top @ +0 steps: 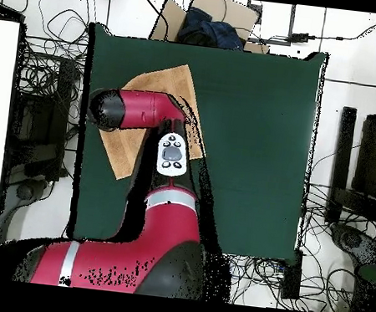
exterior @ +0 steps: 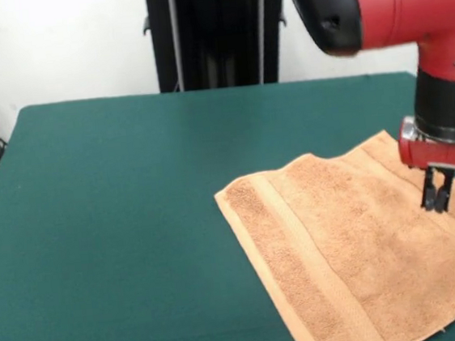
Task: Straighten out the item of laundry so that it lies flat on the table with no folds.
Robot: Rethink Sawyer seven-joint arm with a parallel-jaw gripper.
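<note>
A: Where's the laundry? Quick.

B: Light orange-tan terry-cloth towel (exterior: 358, 246) lies on the big dark green felt-covered table (exterior: 112, 231); in the front view it sits at the lower right, running off the bottom edge; mostly spread out, woven band stripe down its left side; far edge wavy, with a raised point at the top right corner; right edge looks slightly rumpled.

A: And from overhead?

B: Same towel (top: 162, 84) at the table's (top: 261, 137) upper left part, turned diagonally; the middle of it hidden under the red and black robot arm (top: 138, 111); one corner shows near the table's left edge, below the arm.

A: Gripper?

B: Small black gripper (exterior: 438, 204) hangs from the red wrist block, pointing straight down over the towel's right part; front view only, overhead it's hidden by the arm.

A: Fingers?

B: The two dark fingers (exterior: 429, 195) sit close together, only a thin gap between them; tips at or just above the cloth; can't tell whether they touch it; no fabric seen pinched between them, nothing lifted.

A: Anything else?

B: Black pedestal column (exterior: 217, 33) behind the table's far edge; white wall behind it; overhead shows tangled cables (top: 45, 71) on the floor at the left; cardboard piece (top: 220, 15) and something dark blue (top: 210, 29) beyond the top edge of the table.
</note>
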